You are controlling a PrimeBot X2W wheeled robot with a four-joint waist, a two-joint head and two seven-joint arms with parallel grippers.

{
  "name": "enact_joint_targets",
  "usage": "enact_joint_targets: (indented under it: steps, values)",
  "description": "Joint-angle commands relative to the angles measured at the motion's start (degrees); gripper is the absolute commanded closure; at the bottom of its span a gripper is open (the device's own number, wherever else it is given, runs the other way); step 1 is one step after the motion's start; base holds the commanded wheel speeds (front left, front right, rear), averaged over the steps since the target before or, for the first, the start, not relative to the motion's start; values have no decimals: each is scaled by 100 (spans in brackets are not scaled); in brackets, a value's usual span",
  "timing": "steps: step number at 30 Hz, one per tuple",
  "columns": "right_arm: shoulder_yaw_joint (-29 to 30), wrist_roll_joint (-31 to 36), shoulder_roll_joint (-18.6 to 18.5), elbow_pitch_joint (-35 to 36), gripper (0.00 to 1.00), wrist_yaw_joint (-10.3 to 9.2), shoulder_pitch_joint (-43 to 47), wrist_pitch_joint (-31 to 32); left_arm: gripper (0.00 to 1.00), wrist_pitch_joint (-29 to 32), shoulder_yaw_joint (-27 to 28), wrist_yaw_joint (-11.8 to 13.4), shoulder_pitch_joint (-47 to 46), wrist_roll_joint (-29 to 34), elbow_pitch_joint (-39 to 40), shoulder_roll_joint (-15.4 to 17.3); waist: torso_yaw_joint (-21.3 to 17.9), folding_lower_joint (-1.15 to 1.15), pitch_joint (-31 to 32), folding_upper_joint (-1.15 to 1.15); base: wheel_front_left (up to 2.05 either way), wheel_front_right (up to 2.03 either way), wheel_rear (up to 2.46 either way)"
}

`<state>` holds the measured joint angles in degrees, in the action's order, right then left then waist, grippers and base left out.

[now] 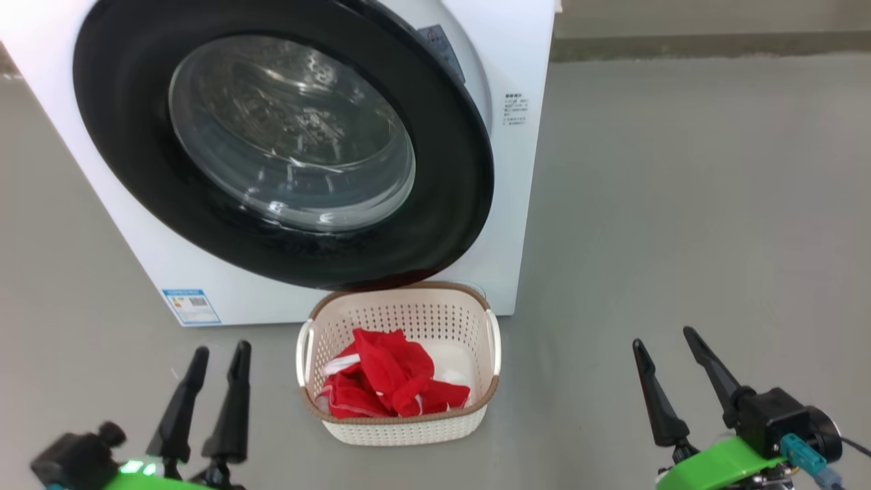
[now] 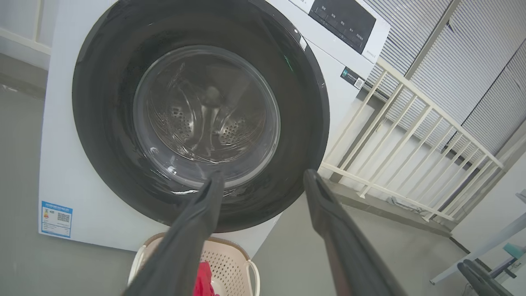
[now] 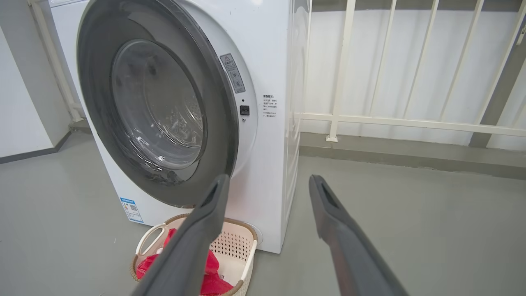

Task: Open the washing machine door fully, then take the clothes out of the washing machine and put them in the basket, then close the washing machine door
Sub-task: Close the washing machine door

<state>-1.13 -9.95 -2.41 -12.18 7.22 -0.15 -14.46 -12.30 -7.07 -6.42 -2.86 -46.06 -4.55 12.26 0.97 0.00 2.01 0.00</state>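
Grey concrete floor [image 1: 680, 204] runs all around, with a white railing [image 3: 411, 122] along the wall to the side of the washing machine [image 1: 524, 204]. The washing machine door [image 1: 292, 133] lies across the porthole, and its clear bowl shows the steel drum behind. From here I cannot tell whether it is latched.

The basket [image 1: 408, 429] sits on the floor right against the foot of the machine, under the door's lower rim. The clothes [image 1: 388, 381] are inside it, a red heap with white trim lying low against the near wall, with pale bottom showing beside them.

In front of the machine, the left gripper [image 1: 222, 348] hangs with its fingers spread and nothing between them. The right gripper [image 1: 662, 336], off past the machine's right corner, is spread wide and empty too. Both are well clear of the basket.
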Motion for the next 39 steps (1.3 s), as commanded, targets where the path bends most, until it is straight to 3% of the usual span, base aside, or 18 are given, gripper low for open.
enact_joint_targets:
  steps: [1, 11, 16, 27, 39]
  values:
    - [-114, 68, -46, 162, 0, 26, -34, -54, 0, -101, 143, 77, -89, 242, 186, 128, 10, 0, 80, 0, 0, 0, 0]
    - [-44, 218, -46, 358, 0, 26, 227, -54, 0, -266, 113, 589, 273, 1885, 111, -17, -52, 0, 325, 0, 0, 0, 0]
    - [-49, 217, -46, 438, 0, 26, 359, -54, 0, -268, 323, 674, 487, 2508, 229, -212, -124, 0, 384, 0, 0, 0, 0]
    - [25, 297, -46, 949, 0, 26, 604, -54, 0, -269, 681, 495, 973, 3109, 283, -590, -233, 0, 382, 0, 0, 0, 0]
    - [85, 251, -46, 1041, 0, 26, 670, -54, 0, -270, 868, 267, 899, 3378, 253, -758, -180, 0, 343, 0, 0, 0, 0]
